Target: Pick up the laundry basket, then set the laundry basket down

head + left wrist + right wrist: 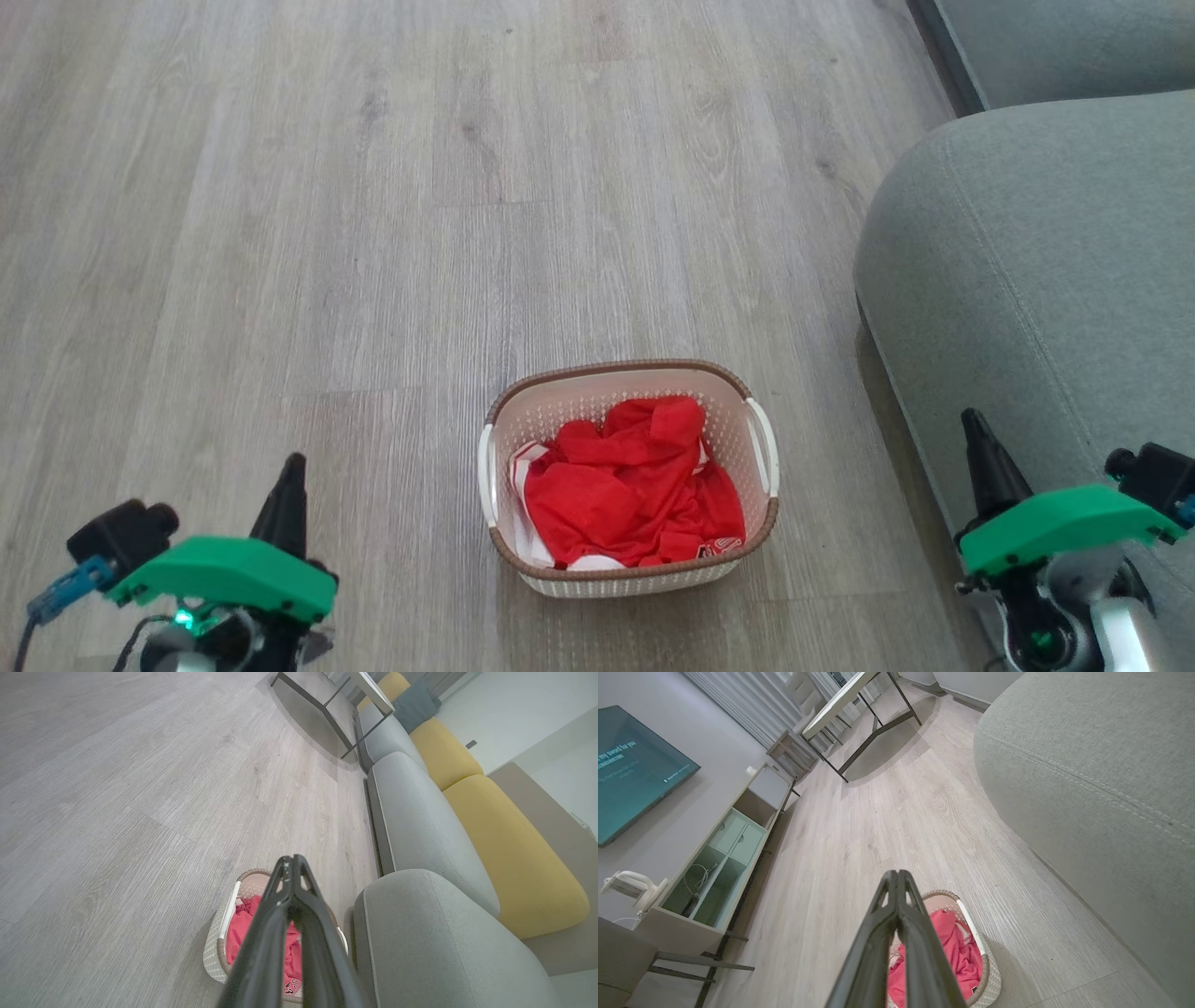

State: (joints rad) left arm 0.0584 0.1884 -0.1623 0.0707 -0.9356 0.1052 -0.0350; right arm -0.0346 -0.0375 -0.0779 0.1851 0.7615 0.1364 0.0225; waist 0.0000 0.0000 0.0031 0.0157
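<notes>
The small rounded-rectangular cream plastic laundry basket (621, 364) with perforated walls and a brown woven-look rim stands upright on the pale grey wood-plank floor (373, 233), low in the head view and a little right of its middle. A crumpled heap of red clothes (625, 485) with some white trim lies inside it. A white side handle (486, 476) sits on each of its short sides, and nothing touches either one.

The basket is near the rounded arm of the grey fabric sofa (1027, 280) on the robot's right, with a strip of bare floor between them.

The left claw (291, 476) is off to the basket's left and well apart from it. In the left wrist view its two long dark fingers are pressed together at the tips (292, 858) and hold nothing, with the basket (212, 956) below them. The right claw (976, 429) is on the other side, in front of the sofa arm. Its fingers likewise meet at the tips (896, 875), empty, above the basket (992, 975).

Yellow back cushions (504, 858) line the sofa farther along.
</notes>
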